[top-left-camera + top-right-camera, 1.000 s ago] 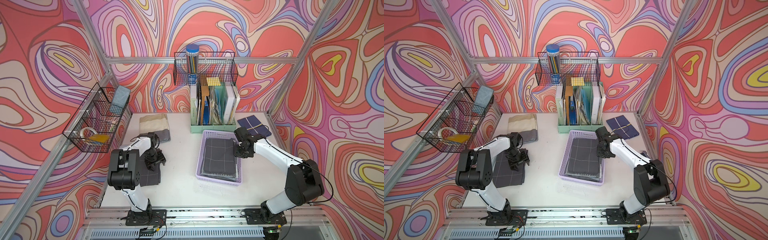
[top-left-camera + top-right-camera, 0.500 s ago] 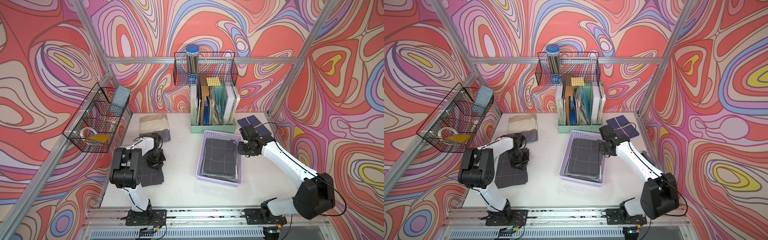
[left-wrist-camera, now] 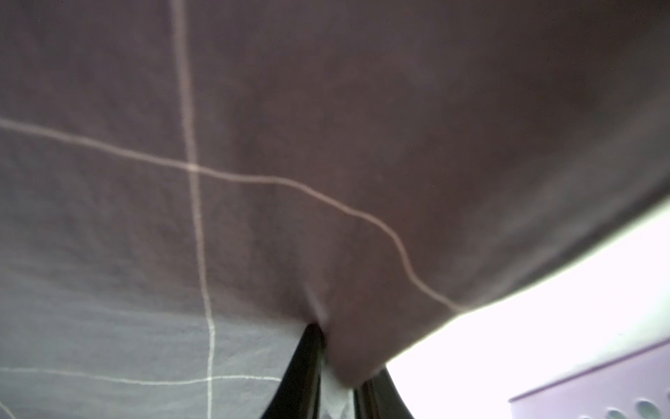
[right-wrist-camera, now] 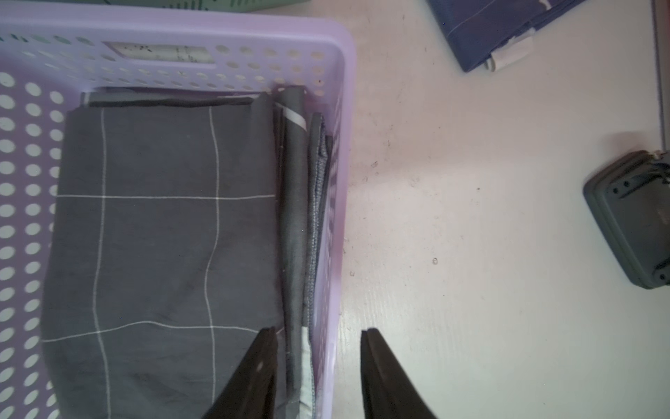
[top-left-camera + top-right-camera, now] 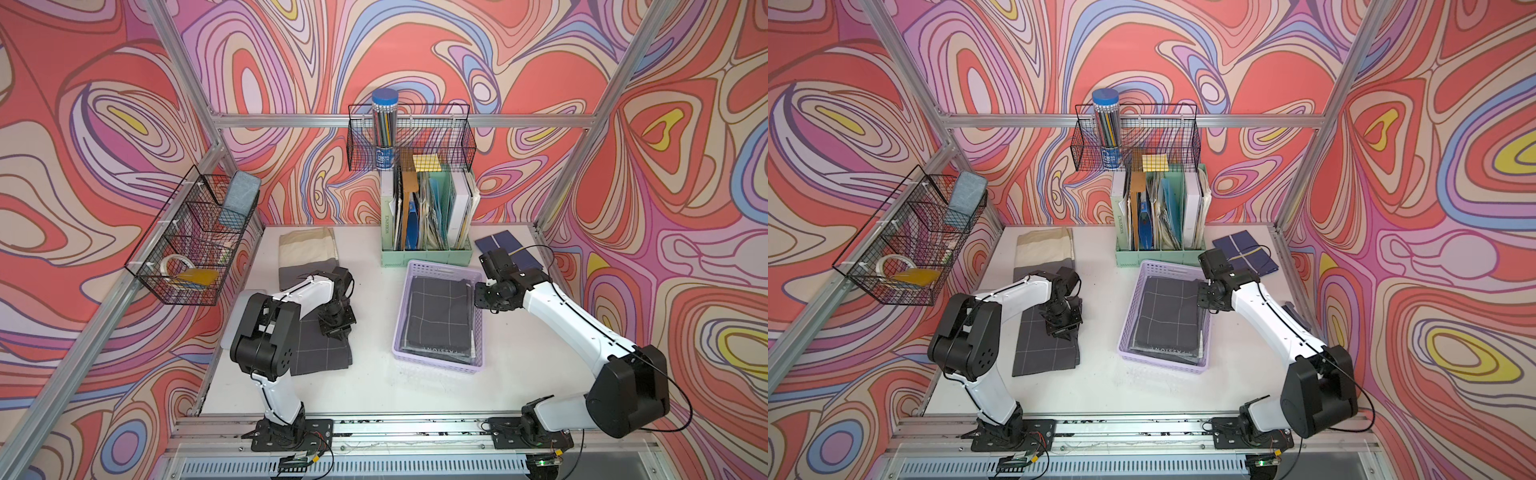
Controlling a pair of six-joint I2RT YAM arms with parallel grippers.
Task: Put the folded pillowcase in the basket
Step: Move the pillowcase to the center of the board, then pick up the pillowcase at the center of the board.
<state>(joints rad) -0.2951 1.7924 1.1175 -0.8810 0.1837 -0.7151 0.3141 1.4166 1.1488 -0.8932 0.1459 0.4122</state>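
We see our left tool [image 3: 337, 364] clamped on a fold of the grey pillowcase [image 5: 320, 353], lying on the surface [image 5: 374, 386] at nine o'clock from the basket [image 5: 441, 269]. Our right tool [image 4: 318, 332] stands apart over the basket's three-o'clock wall.

Pretty clearly a robotics lab test cell rather than anyone's home or office: it's a booth of bare aluminium extrusion framing [image 5: 291, 120] lined with loud printed swirl-pattern wall panels [image 5: 478, 54] in red, lilac and blue. A white-and-black left robot arm [image 5: 307, 293] and a matching right robot arm [image 5: 569, 320] are bolted to a metal rail [image 5: 415, 426] along the front of a plain white tabletop [image 5: 374, 386]. Around them are office-style bits like a black wire wall basket [image 5: 440, 145] and a mint-green plastic file holder [image 5: 424, 257]
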